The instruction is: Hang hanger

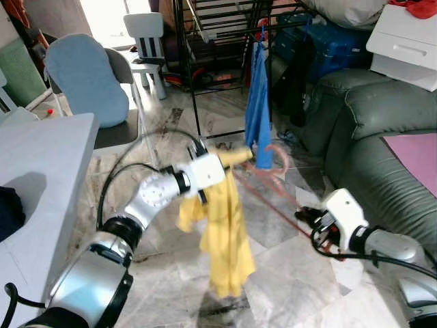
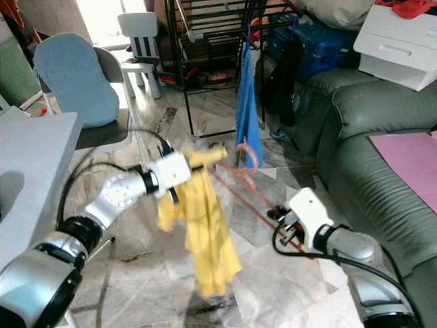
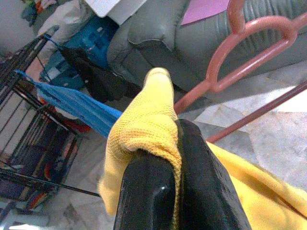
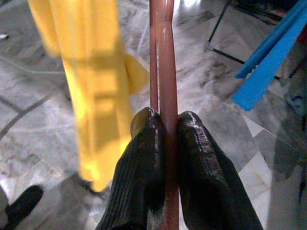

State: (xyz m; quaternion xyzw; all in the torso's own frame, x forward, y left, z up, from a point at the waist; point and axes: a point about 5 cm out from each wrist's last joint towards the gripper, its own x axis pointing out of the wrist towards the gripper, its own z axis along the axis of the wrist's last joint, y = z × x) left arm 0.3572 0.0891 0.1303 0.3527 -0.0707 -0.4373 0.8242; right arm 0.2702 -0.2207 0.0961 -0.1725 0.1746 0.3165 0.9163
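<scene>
Left gripper (image 1: 217, 166) pinched the yellow knitted garment (image 1: 224, 232) draped on the pink plastic hanger (image 2: 247, 179); right gripper (image 4: 162, 125) clamped its far end, hook pointing toward the black metal drying rack (image 1: 205, 27) at twelve o'clock

Bare marble floor (image 1: 293, 273) betw. the 2 arms gives free room. Ahead, the black drying rack (image 1: 205, 41) blocks the way, w/ a blue cloth (image 1: 258, 116) hanging low on it. To the right the green sofa (image 1: 382, 150) closes that side. To the left stand the grey table (image 1: 41, 171) and a chair (image 1: 95, 82).
</scene>
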